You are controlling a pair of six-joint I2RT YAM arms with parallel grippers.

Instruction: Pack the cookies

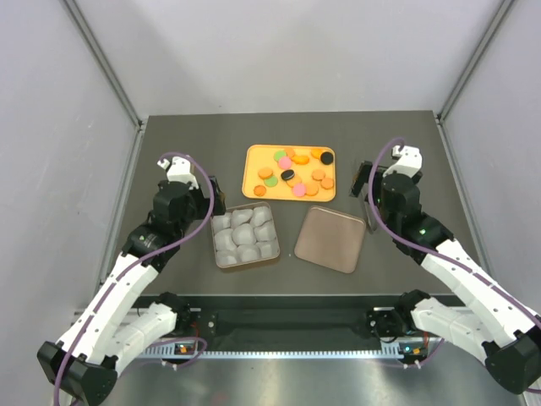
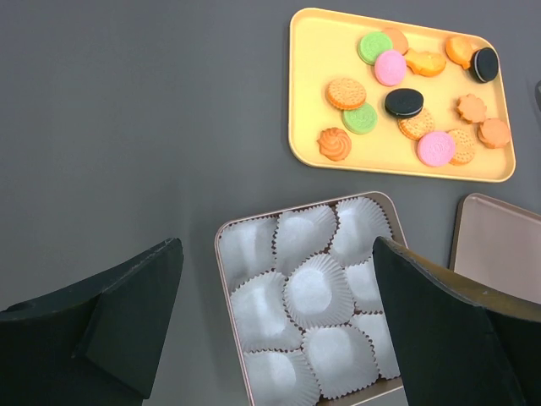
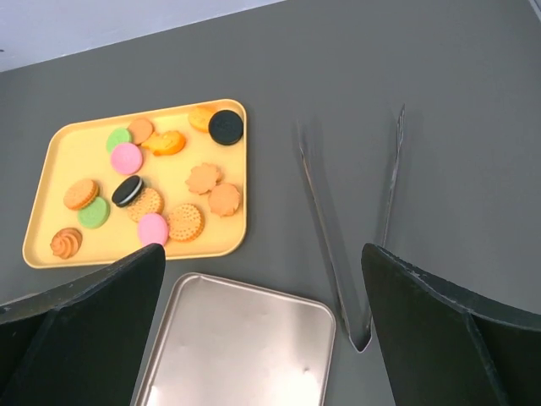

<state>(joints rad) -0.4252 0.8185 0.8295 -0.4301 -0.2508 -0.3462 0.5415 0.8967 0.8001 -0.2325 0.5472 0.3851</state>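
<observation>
text: none is showing legibly in any view | cookies (image 2: 404, 102): surface relief is appearing too small to read as lettering | labels, brands, numbers, signs: nothing is reading anywhere

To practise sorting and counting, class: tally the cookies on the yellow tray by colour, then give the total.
Orange cookies: 9
Pink cookies: 2
Green cookies: 2
Black cookies: 2
Total on the yellow tray: 15
</observation>
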